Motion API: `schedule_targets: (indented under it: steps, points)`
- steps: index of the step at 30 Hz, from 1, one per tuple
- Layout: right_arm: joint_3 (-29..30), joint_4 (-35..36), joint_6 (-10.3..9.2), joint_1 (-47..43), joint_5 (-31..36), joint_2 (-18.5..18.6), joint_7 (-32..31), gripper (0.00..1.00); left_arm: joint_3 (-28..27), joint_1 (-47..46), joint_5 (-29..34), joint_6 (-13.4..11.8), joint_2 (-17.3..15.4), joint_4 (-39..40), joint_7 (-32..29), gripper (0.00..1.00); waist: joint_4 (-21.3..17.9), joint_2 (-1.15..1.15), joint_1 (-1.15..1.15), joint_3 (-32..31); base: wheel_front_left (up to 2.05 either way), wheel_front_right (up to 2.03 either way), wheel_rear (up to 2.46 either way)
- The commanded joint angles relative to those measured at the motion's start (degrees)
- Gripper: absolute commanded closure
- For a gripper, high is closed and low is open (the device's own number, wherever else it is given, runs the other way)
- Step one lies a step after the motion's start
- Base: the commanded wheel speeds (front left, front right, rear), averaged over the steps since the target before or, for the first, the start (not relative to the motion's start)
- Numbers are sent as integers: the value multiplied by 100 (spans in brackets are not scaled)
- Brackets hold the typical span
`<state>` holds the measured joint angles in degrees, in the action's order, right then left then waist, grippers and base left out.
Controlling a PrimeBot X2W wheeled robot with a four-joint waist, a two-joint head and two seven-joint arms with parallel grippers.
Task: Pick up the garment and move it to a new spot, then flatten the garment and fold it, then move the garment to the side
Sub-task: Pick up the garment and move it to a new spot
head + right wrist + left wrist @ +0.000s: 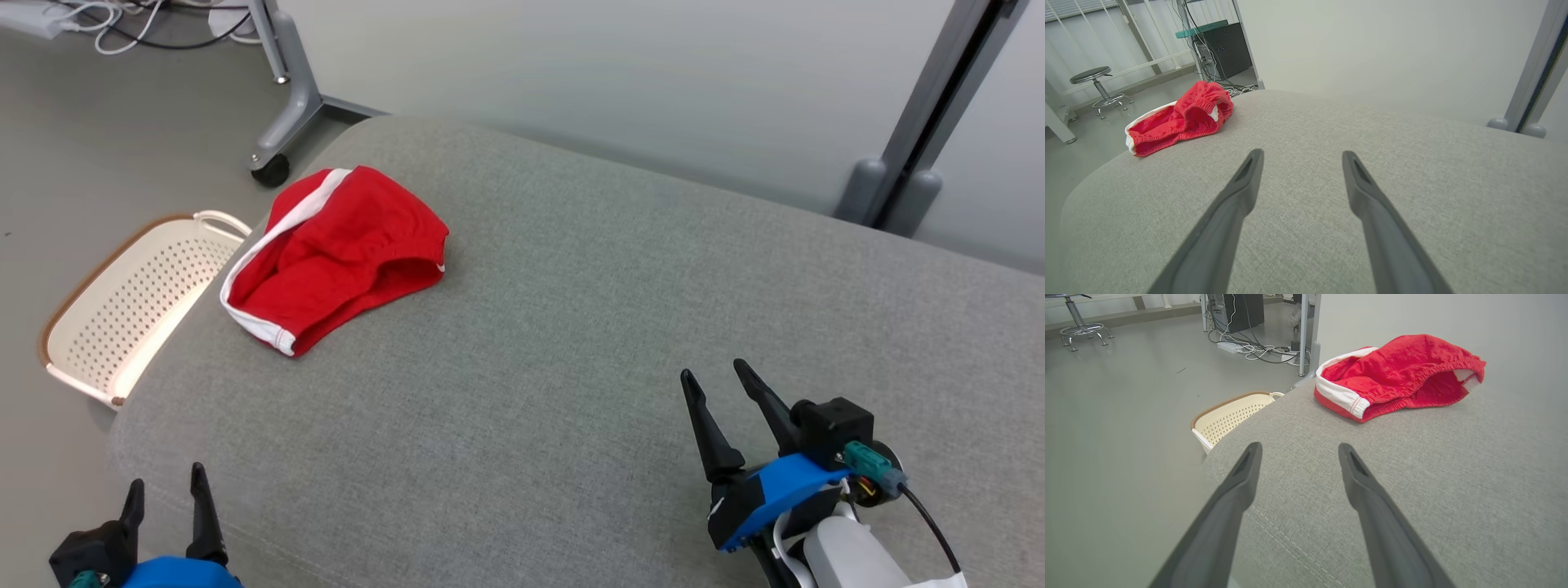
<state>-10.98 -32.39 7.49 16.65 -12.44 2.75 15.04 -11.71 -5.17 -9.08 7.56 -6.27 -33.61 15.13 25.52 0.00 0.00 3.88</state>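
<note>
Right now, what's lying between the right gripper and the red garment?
Nothing: just bare grey cushion stretches from the right gripper to the red garment. The head view shows it, and the right wrist view too.

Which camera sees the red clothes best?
The head view: it looks down on the whole red garment, crumpled and white-trimmed, on the grey cushion. The left wrist view shows it nearer but side-on. The right wrist view shows it small, far off at the left.
</note>
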Motion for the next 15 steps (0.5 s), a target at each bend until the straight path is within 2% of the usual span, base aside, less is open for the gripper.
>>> schedule_targets:
  steps: [1,11,15]
  points:
    - [-36,-23,1,95,39,29,17,0,-38,-155,-43,-15,-29,-45,0,0,84,0,0,125,0,0,0]
    - [-307,12,1,487,311,30,18,0,-162,-883,-473,-15,-279,-463,0,0,-167,0,0,742,0,0,0]
    - [-435,115,1,702,460,29,18,0,33,-1451,-817,-15,-552,-700,-1,0,-397,0,0,1145,0,0,0]
